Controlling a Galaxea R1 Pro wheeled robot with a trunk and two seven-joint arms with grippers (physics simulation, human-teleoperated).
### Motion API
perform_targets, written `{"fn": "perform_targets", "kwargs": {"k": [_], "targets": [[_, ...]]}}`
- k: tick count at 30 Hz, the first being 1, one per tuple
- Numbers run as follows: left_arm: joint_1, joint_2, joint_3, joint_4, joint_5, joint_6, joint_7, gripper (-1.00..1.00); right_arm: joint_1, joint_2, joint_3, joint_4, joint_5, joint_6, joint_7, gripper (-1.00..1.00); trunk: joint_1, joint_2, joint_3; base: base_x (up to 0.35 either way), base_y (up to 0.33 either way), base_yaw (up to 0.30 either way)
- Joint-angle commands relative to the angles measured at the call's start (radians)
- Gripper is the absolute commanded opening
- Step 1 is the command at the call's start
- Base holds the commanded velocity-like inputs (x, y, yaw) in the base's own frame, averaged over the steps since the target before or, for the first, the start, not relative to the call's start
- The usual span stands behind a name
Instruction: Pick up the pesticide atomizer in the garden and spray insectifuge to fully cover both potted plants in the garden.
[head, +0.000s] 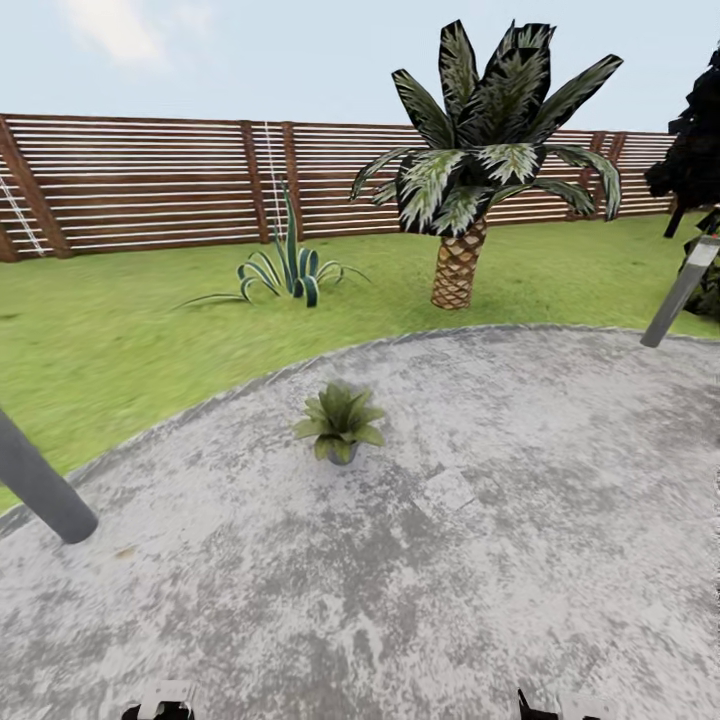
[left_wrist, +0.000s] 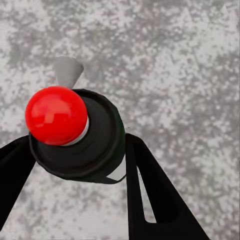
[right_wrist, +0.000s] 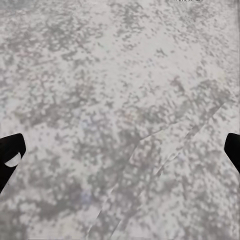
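Observation:
My left gripper (left_wrist: 75, 167) is shut on the pesticide atomizer (left_wrist: 97, 137), a dark bottle seen from above with a red ball cap (left_wrist: 56, 115) and a light grey nozzle (left_wrist: 67, 71), held over the paved patio (left_wrist: 180, 75). One potted plant (head: 340, 424), a low green rosette in a tiny grey pot, stands on the patio (head: 480, 560) ahead of me in the head view. The second potted plant is out of view. My right gripper (right_wrist: 120, 152) is open, with only mottled paving between its black fingertips (right_wrist: 10, 156).
Grey bollard lamps lean in at the left (head: 40, 485) and right (head: 685, 285). On the lawn (head: 120, 330) beyond the patio grow a striped agave (head: 290, 268) and a palm tree (head: 470, 170). A brown slat fence (head: 150, 180) closes the back.

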Motion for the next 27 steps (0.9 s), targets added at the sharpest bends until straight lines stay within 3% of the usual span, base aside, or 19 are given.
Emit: {"fn": "perform_targets", "kwargs": {"k": [1,15,27], "targets": [[0.000,0.000,0.009,0.000,-0.009,-0.003,-0.004,-1.00,-0.001,0.000,-0.006,0.001,0.010,-0.003,-0.003,1.00,0.000,0.000,-0.001,0.296,0.218,-0.292],[0.000,0.000,0.009,0.000,-0.009,-0.003,-0.004,-1.00,-0.001,0.002,-0.006,0.001,0.010,-0.003,-0.004,1.00,0.000,0.000,-0.001,0.219,0.270,-0.289],[0.000,0.000,0.009,0.000,-0.009,-0.002,-0.004,-1.00,-0.001,-0.003,-0.006,0.001,0.011,-0.003,-0.002,1.00,0.000,0.000,-0.001,0.179,0.296,-0.030]]}}
